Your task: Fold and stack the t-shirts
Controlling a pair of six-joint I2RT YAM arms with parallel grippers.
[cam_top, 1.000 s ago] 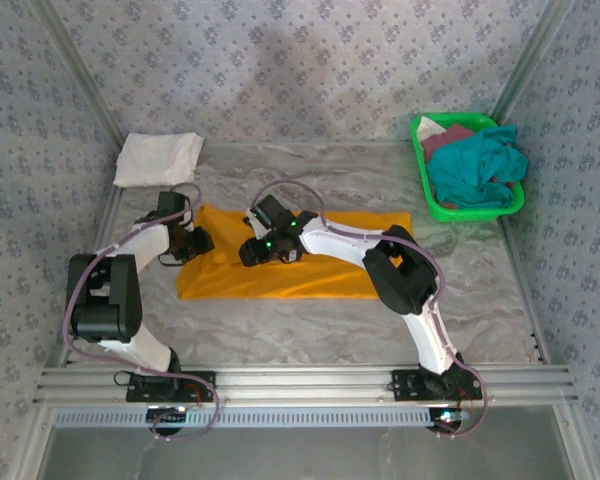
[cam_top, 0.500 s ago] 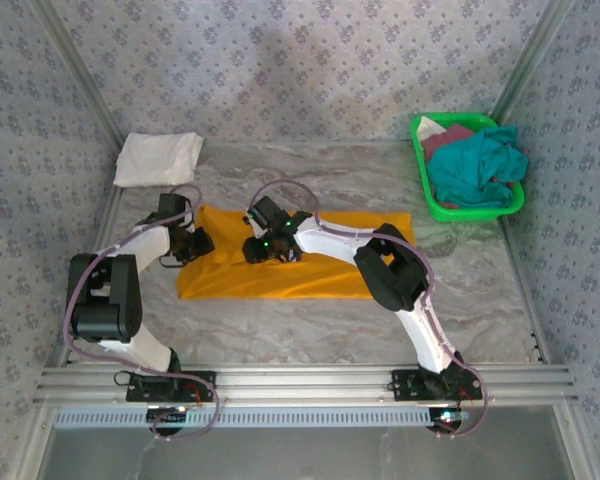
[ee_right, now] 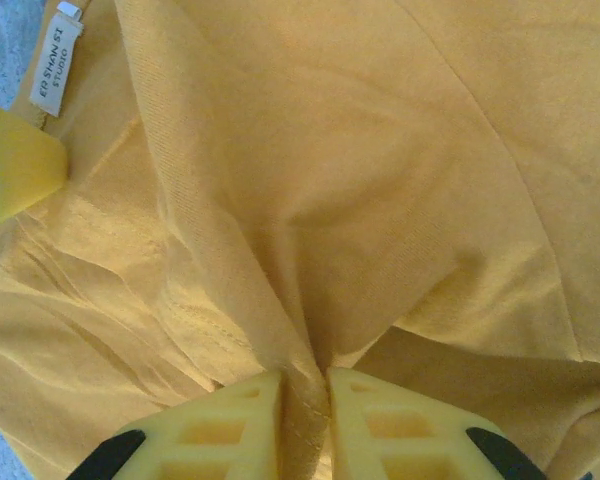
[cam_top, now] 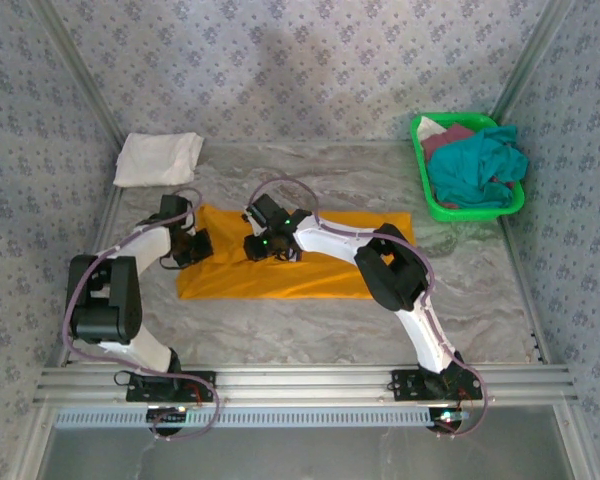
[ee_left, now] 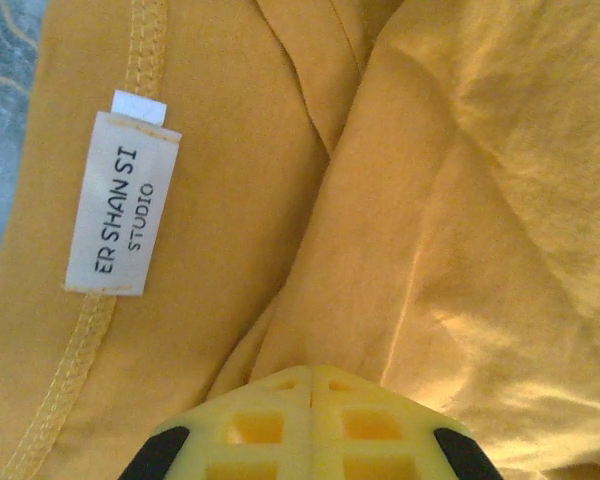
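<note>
A mustard-orange t-shirt (cam_top: 320, 272) lies folded into a long strip across the table's middle. My left gripper (cam_top: 194, 247) sits at the shirt's left end. In the left wrist view its fingers (ee_left: 313, 372) are pressed together on a thin ridge of the orange cloth (ee_left: 450, 200), beside a white label (ee_left: 120, 205). My right gripper (cam_top: 263, 246) is midway between the strip's long edges, left of centre, shut on a raised fold of the orange cloth (ee_right: 380, 180) that runs between its fingertips (ee_right: 305, 385). A white t-shirt (cam_top: 158, 158) lies folded at the back left.
A green basket (cam_top: 426, 180) at the back right holds a teal t-shirt (cam_top: 480, 168) and a maroon one (cam_top: 450, 135). A metal rail (cam_top: 300, 380) crosses the near edge. The left gripper's yellow finger (ee_right: 15, 165) shows at the left of the right wrist view.
Both grippers have closed on the orange cloth. The right gripper has shifted slightly toward the back. The shirt lies as before.
</note>
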